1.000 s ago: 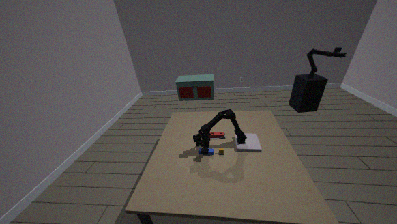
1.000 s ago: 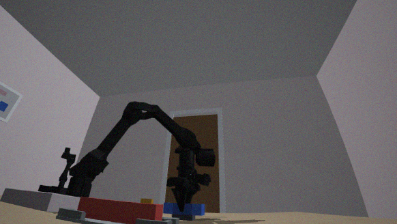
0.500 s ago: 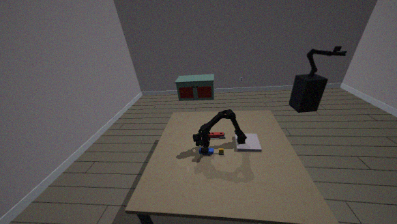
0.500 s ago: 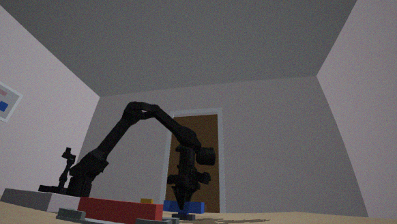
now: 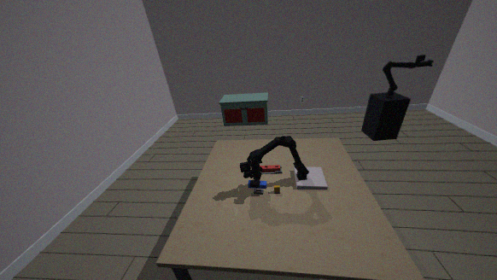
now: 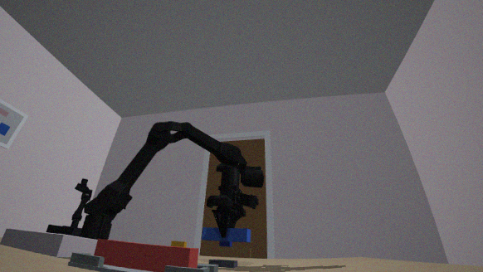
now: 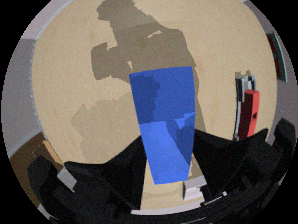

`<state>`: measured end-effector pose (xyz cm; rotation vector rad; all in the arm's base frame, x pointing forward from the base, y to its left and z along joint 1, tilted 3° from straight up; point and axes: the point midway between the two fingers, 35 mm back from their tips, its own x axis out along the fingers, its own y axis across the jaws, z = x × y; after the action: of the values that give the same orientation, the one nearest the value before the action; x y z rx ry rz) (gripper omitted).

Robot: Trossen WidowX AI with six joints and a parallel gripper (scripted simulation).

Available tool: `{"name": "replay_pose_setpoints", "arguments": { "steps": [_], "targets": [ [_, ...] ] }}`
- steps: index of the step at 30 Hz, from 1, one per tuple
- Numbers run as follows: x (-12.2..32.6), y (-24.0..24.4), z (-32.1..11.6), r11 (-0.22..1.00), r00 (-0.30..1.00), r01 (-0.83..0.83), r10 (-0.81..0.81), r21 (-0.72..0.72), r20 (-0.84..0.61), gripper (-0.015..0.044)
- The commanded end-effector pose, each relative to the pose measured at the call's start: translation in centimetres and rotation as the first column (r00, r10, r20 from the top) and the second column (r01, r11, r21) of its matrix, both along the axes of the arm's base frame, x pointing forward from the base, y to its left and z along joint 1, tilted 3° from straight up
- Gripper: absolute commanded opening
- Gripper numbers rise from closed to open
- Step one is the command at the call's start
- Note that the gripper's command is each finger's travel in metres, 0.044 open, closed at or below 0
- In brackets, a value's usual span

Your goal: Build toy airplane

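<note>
Open tabletop (image 5: 286, 239) lies at six o'clock of the gripper (image 5: 256, 181) (image 6: 224, 232) (image 7: 167, 155), its jaws part-open, clamped on the raised blue wing (image 5: 262, 184) (image 6: 242, 235) (image 7: 165, 100).

One black jointed arm (image 5: 267, 148) (image 6: 139, 163), dark throughout with a dull finish, its slender links meeting at bulkier rounded joints, with a narrow opening showing in the bend at the top. One black hand (image 5: 256, 182) (image 6: 224, 235) (image 7: 165, 133) of angular build, with two dark fingers tapering to points; one blocky black housing (image 6: 252, 177) with rounded edges, mounted beside the wrist.
</note>
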<state>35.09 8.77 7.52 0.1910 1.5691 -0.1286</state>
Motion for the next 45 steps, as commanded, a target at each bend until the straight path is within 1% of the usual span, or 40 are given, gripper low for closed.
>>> {"name": "replay_pose_setpoints", "arguments": {
  "steps": [1, 18, 24, 34, 45],
  "targets": [
    [0.1, -0.1, 1.8, 1.0, 1.0, -0.003, 0.003, 0.004, 0.01, 0.0],
    [-0.5, -0.5, 7.1, 1.0, 1.0, 0.0, 0.0, 0.007, 0.01, 0.0],
    [-0.6, -0.6, 7.5, 1.0, 1.0, 0.003, -0.003, 0.007, 0.009, 0.0],
    [-0.5, -3.6, 6.9, 0.987, 0.987, 0.163, -0.163, 0.004, 0.003, 0.0],
    [-0.7, -7.2, 6.2, 0.937, 0.937, 0.349, -0.349, 0.0, -0.004, 0.0]
  ]
}}
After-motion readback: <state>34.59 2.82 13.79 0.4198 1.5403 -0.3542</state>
